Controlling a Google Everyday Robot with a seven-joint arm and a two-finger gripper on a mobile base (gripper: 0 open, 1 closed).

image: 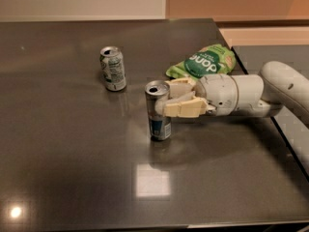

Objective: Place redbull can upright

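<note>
Masking right side of redbull can (158, 120) with gripper (170, 98), mid-desk (72, 168); covering near edge of green bag (203, 62); cropping arm (285, 87) past desk's right edge.

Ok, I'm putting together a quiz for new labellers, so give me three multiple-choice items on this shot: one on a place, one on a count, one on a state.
1. Where does the green snack bag lie?
A. At the table's near edge
B. Beyond the gripper, toward the far side of the table
C. Between the two cans

2. How many cans are on the table?
A. One
B. Two
C. Three

3. How is the redbull can placed?
A. Upright
B. Lying on its side
C. Tipped against the other can

Answers:
1 B: the bag shows past the gripper, which is beside the redbull can's upper half.
2 B: only the redbull can and the white-and-green can are there.
3 A: its opened top faces up.
</note>
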